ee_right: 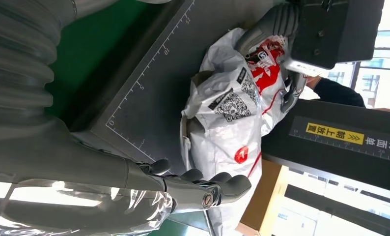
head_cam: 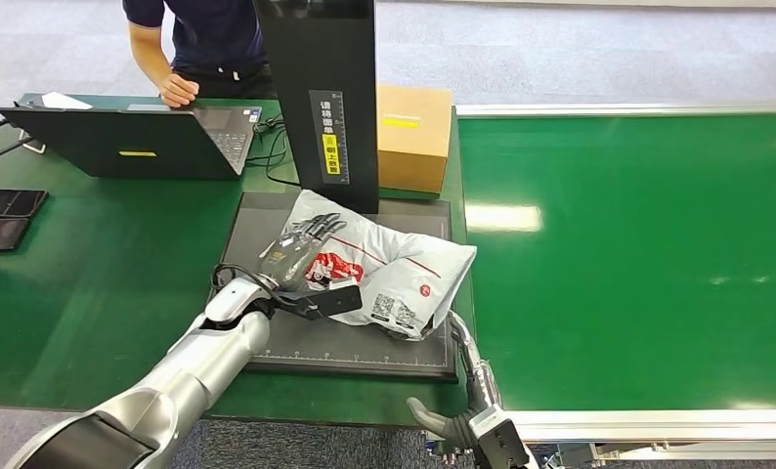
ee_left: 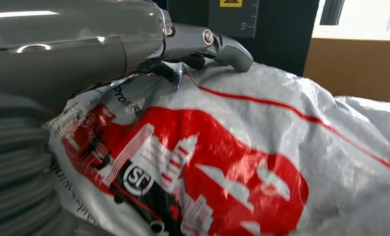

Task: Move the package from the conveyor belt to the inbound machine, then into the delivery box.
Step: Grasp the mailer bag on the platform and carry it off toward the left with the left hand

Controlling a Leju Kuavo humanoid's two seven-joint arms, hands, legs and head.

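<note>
Package (head_cam: 389, 269) on the inbound machine's scanning plate (head_cam: 257, 220), under the black scanner column (head_cam: 325, 98): that is where I have it as I run the rig from afar. My left hand (head_cam: 301, 249) lies flat on the bag's near-left end, fingers stretched over the red print and pressing the plastic down; in the left wrist view the thumb (ee_left: 222, 46) rests on the crumpled film, and I cannot tell whether anything is actually pinched beneath it. My right hand (head_cam: 448, 425) hangs low at the table's near edge, just short of the plate, fingers stretched open and holding nothing, apart from the bag.

The bag's long axis runs slantwise across the plate, from the far-left corner by the column toward the near-right corner, where the label with the printed codes (head_cam: 392, 311) faces up. That near-right end points almost straight at my right hand, so I judge the right the better placed to take that end, with the left already on top at the other. The belt (head_cam: 638, 244) lies to the right. A person (head_cam: 208, 34) sits at a laptop (head_cam: 130, 142) beyond the table; a brown carton (head_cam: 413, 132) stands behind the column.
</note>
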